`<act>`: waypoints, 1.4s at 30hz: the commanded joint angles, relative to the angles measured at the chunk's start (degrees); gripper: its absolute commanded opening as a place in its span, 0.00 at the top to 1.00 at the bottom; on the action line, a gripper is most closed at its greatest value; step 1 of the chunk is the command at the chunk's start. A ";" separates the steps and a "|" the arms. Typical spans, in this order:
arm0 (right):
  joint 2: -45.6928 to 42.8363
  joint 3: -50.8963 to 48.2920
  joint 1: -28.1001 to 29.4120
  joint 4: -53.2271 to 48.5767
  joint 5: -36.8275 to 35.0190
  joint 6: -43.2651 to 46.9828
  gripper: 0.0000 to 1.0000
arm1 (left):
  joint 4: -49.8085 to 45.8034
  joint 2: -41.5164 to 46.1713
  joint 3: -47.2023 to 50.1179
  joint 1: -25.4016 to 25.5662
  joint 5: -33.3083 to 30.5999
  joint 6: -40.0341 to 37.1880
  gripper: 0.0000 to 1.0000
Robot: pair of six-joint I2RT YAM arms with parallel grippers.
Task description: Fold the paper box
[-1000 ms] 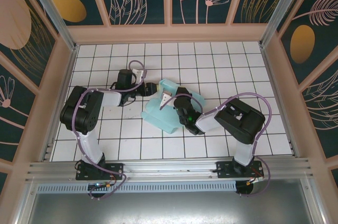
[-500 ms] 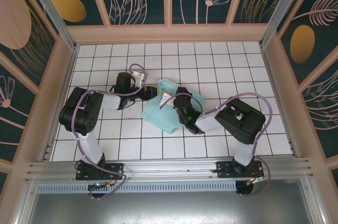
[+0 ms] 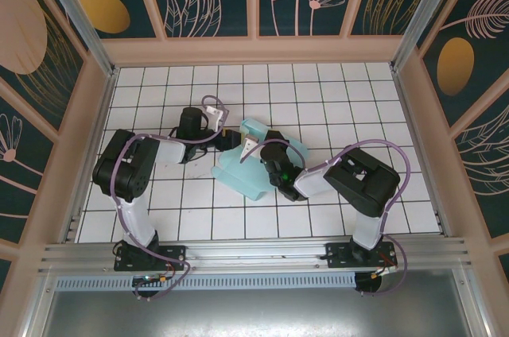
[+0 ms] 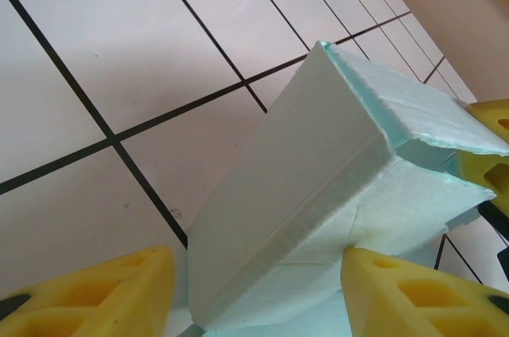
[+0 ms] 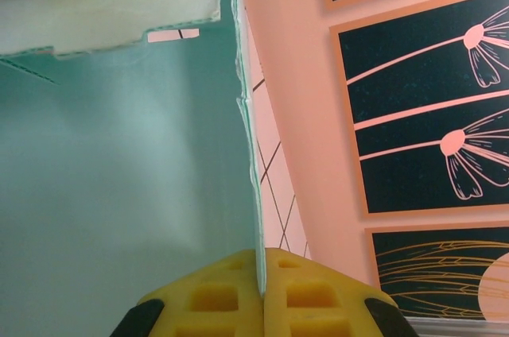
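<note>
The paper box (image 3: 253,164), pale teal card, is partly folded and lies tilted on the white tiles mid-table. In the left wrist view one end of the paper box (image 4: 318,162) sits between my left gripper's (image 4: 256,256) yellow fingers. The right finger (image 4: 413,289) touches the card and the left finger (image 4: 103,297) stands just clear of it, so the gripper is open. From the top it (image 3: 231,141) sits at the box's left end. My right gripper (image 5: 262,277) is shut on the thin edge of an upright teal panel (image 5: 119,154), and it (image 3: 256,146) is over the box's middle.
White tiled floor (image 3: 334,98) with black lines, ringed by a pink wall (image 3: 254,51) and patterned panels. Open floor lies behind and to the right of the box. My right gripper's yellow finger (image 4: 493,146) shows at the box's far end.
My left wrist has shifted slightly right, closer to the box's left end. The box's near left corner has slid a little. The right arm has held still.
</note>
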State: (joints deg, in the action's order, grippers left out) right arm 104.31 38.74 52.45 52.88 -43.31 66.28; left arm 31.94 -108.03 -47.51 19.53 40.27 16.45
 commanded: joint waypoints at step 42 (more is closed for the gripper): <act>-1.47 4.91 -0.24 -11.83 4.86 -2.82 1.00 | -7.41 -2.40 -0.53 -1.16 0.41 -9.07 0.46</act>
State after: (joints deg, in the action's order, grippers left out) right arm 104.71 42.15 51.64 47.92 -40.80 67.90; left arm 26.06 -108.95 -48.60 18.65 41.63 8.99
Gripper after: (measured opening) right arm 0.063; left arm 0.545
